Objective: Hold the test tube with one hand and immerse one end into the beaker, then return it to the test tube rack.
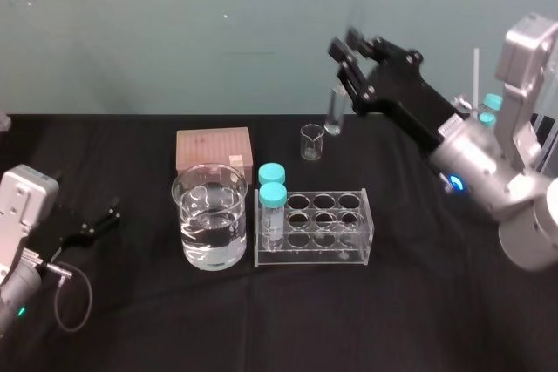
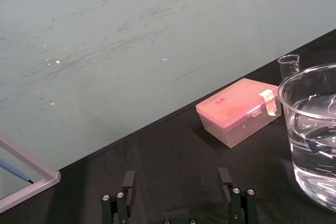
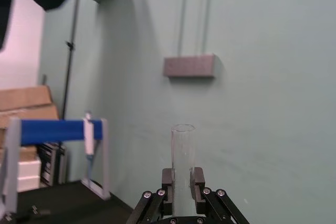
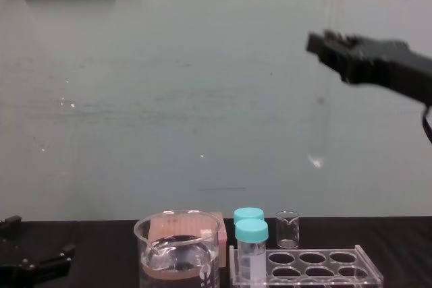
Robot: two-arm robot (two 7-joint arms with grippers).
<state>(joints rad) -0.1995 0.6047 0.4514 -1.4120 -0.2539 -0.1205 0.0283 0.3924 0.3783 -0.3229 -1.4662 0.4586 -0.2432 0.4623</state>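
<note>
- Gripping the test tube (image 1: 334,115) in the right gripper (image 1: 346,63): fingers pinched on it nr the open top, tube upright, round end hanging free
- Hanging high above & behind the test tube rack (image 1: 311,254), well clear of the top plate
- Judged as a carry stage: out of the rack, not in the beaker (image 1: 209,228); can't tell whether dipped yet
- Beaker just beside rack's left end, part full of clear liquid
- If dip pending: needs a swing over to left of rack, centring above the beaker mouth, then straight down till round end is under the liquid
- Worth keeping vertical & clear of the rolled rim and of the two teal-capped vials (image 1: 273,185) at rack's left end, close to that path
- If dip done: needs lining up over a free hole in rack, then a slow drop-in
- Left gripper (image 1: 103,218) parked far left of rack, beyond the beaker, fingers spread, holding nothing
- No brand or text legible anywhere
- Small white label on the right forearm, up & right of rack: too blurred to read
- Pink box (image 1: 214,150) behind-left of rack w/ a tape strip on the lid, no writing made out
- Tiny beaker (image 1: 311,141) behind rack: no markings made out
</note>
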